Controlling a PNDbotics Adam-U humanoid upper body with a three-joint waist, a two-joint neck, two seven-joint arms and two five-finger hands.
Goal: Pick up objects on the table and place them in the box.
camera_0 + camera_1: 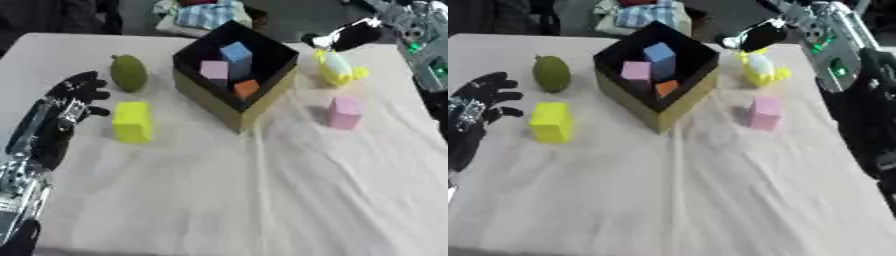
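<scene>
A dark open-topped box [229,107] with tan outer walls stands at the table's middle back. Inside lie a blue block [236,54], a pink block [213,70] and an orange block [246,88]. Left of the box lie a green oval fruit [129,73] and a yellow block [132,121]. My left hand [74,95] hovers open just left of the yellow block, fingers spread, not touching it. Right of the box stand a yellow toy [759,70] and a pink block [764,113]. My right hand [756,37] is in the air above and beyond the yellow toy.
The white tablecloth [262,200] is wrinkled along the middle and bare toward the near edge. Folded cloth and clutter [206,15] lie beyond the far edge. My right arm [859,85] runs along the table's right side.
</scene>
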